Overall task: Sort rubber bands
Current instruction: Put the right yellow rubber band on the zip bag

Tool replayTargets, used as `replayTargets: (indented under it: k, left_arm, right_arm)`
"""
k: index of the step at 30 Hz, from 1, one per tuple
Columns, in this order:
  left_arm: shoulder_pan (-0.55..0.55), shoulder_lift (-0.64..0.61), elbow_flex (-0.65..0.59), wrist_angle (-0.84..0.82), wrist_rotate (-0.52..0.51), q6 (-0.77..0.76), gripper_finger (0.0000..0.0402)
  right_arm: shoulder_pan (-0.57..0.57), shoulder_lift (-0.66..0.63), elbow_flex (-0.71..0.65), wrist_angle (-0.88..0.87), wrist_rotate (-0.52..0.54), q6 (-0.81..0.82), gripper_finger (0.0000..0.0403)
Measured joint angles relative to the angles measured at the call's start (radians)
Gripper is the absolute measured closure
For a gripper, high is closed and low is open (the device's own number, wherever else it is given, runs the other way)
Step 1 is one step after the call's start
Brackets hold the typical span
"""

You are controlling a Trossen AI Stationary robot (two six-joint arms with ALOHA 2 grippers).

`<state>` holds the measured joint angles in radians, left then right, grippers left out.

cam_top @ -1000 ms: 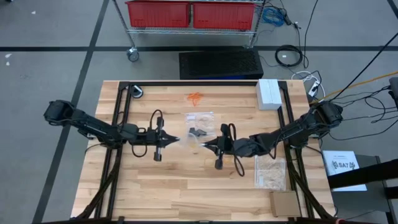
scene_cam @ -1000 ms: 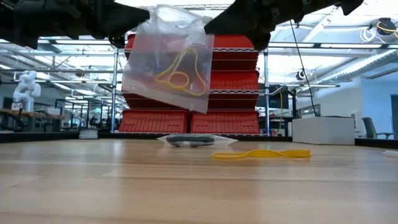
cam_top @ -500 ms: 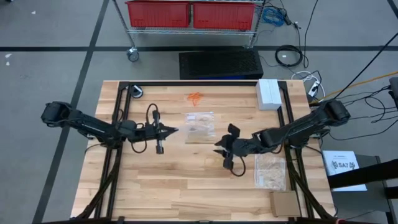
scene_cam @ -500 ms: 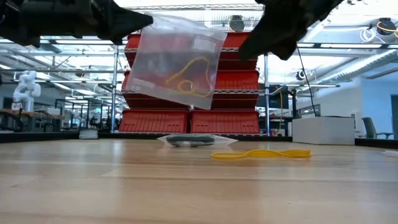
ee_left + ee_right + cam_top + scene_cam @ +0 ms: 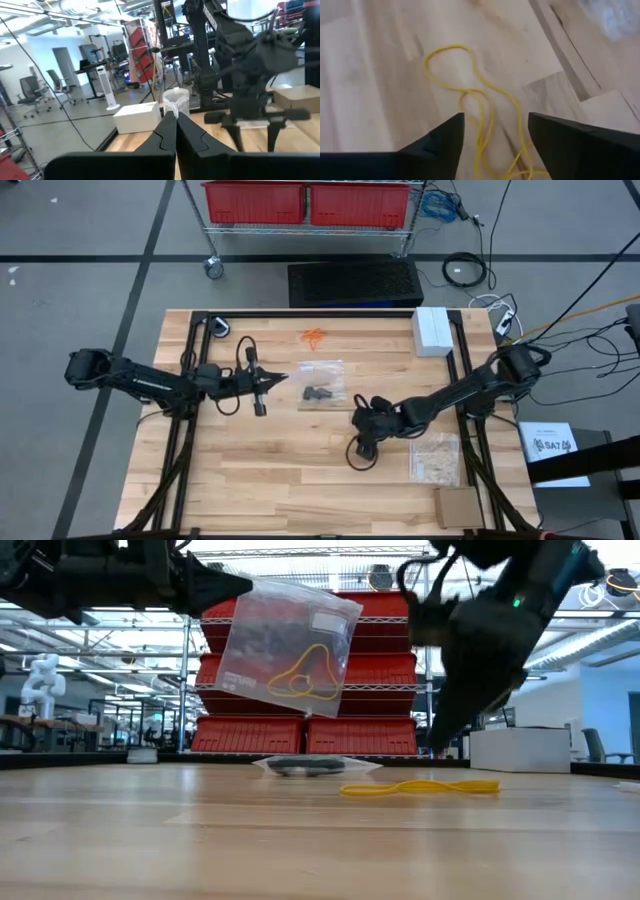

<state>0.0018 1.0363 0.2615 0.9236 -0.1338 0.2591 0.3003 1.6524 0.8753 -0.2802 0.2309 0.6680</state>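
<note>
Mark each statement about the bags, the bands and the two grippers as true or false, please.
1. The left gripper holds a clear bag in the air. True.
2. That bag is empty. False: a yellow band is inside it.
3. The right gripper is open above yellow rubber bands on the table. True.
4. The orange bands lie inside a bag. False: they lie bare on the wood.
5. A second bag with black bands lies flat on the table. True.
</note>
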Motion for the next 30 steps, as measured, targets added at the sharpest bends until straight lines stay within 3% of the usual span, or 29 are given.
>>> replayTargets:
  k: [6, 12, 16, 23, 30]
  left_arm:
    - [0.011, 0.000, 0.000, -0.028, 0.025, -0.017, 0.0401]
    - [0.011, 0.000, 0.000, -0.040, 0.026, -0.017, 0.0401]
    - [0.011, 0.000, 0.000, -0.043, 0.026, -0.017, 0.0401]
    - [0.011, 0.000, 0.000, -0.043, 0.026, -0.018, 0.0401]
    - [0.011, 0.000, 0.000, -0.044, 0.026, -0.018, 0.0401]
  right_arm:
    - [-0.023, 0.080, 0.000, 0.071, -0.023, 0.001, 0.0154]
    - [-0.026, 0.108, 0.002, 0.083, -0.035, -0.017, 0.0166]
    - [-0.026, 0.109, 0.002, 0.075, -0.017, -0.029, 0.0219]
    - [-0.027, 0.111, 0.011, 0.057, -0.018, -0.068, 0.0387]
    - [-0.021, 0.115, 0.171, -0.124, -0.038, -0.127, 0.0397]
